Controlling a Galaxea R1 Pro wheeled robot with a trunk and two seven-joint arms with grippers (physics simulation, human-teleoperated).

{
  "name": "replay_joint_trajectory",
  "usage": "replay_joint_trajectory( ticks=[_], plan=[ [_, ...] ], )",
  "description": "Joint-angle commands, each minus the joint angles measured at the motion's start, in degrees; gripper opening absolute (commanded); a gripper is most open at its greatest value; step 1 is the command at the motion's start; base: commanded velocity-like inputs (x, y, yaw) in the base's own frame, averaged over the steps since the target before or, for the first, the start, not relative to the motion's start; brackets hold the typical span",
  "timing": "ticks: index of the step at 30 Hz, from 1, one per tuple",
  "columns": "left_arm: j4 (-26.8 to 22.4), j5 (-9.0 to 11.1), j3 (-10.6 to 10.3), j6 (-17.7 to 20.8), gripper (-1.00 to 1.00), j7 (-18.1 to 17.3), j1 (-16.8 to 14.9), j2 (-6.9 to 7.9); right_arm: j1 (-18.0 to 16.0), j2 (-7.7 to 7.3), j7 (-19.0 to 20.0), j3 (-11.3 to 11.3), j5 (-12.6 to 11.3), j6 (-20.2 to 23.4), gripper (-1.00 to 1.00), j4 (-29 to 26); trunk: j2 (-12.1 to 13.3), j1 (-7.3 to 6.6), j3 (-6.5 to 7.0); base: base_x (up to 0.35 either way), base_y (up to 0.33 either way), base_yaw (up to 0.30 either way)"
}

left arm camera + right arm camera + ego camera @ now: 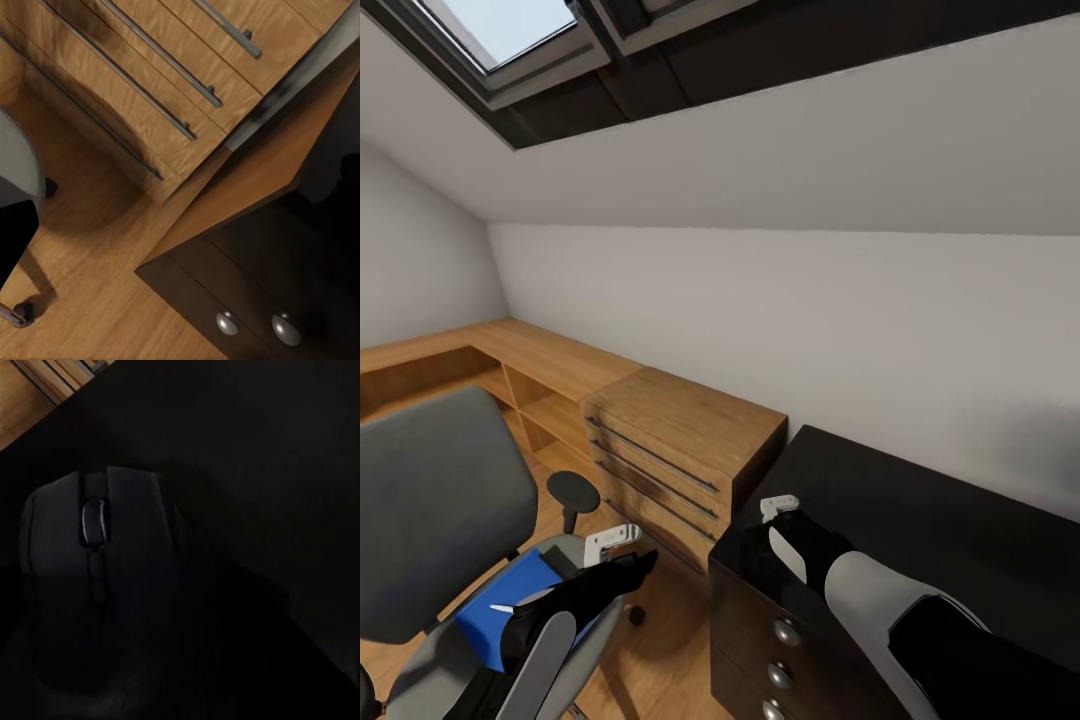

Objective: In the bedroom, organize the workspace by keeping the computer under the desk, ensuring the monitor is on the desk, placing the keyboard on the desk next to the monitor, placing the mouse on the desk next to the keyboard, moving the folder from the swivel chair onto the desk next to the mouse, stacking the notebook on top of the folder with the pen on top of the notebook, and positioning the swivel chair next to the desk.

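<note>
Resting places: the black computer mouse with a grey scroll wheel (pixel 112 585) lies on the glossy black L-shaped desk's tabletop (pixel 920 520), close before the right wrist camera — directly ahead of the right gripper.
Right gripper: the right gripper (pixel 778 507), pale-tipped on a black wrist, hangs over the near corner of the tabletop; whether its jaws are apart or together cannot be told, and no contact with the mouse can be made out.
Left gripper: the left gripper (pixel 615 541), also pale-tipped, is above the seat of the grey upholstered swivel chair (pixel 430 510); its opening cannot be told either, and it holds nothing that can be seen.
Folder: the thin flat bright blue folder (pixel 510 600) lies on the chair seat, just below and behind the left gripper, partly covered by the left arm.
Pen: one thin white-silver pen (pixel 502 608) lies on the folder.
Counts: one mouse, one folder, one pen, one chair; three round silver knobs (pixel 788 632) run down the desk's black drawer front.
Neighbours: the light wooden drawer unit with long metal handles (pixel 680 450) stands beside the desk's end — a narrow gap between them in the left wrist view.
</note>
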Motion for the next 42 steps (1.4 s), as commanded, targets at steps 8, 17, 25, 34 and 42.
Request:
replay_joint_trajectory(
  ticks=[8, 17, 25, 34, 42],
  plan=[
    [-0.07, 0.60, -0.10, 0.07, 1.00, 0.59, -0.07, 0.05, -0.03, -0.02, -0.47, 0.43, -0.76, 0.14, -1.00, -0.10, -0.04, 0.00, -0.06, 0.000, 0.000, 0.000],
    [-0.07, 0.61, -0.07, 0.07, 1.00, 0.51, -0.06, 0.05, -0.03, -0.10, -0.47, 0.35, -0.82, -0.08, -1.00, -0.16, -0.04, 0.00, -0.06, 0.000, 0.000, 0.000],
    [-0.07, 0.60, -0.04, 0.05, 1.00, 0.50, -0.05, 0.05, -0.03, -0.11, -0.55, 0.35, -0.90, -0.27, -1.00, -0.22, 1.17, -0.66, 0.47, 0.000, 0.000, 0.000],
    [0.16, 0.60, -0.06, -0.02, 1.00, 0.50, -0.05, 0.05, -0.03, -0.26, -2.76, 0.24, -0.87, -3.32, -1.00, -0.82, 4.78, -2.64, 2.09, 0.000, 0.000, 0.000],
    [0.20, 0.52, 0.06, -0.10, 1.00, 0.56, -0.06, 0.12, 1.77, -0.58, -10.58, 0.02, -1.08, -3.72, -1.00, -13.41, 7.98, -4.39, 3.53, 0.000, 0.000, 0.000]
  ],
)
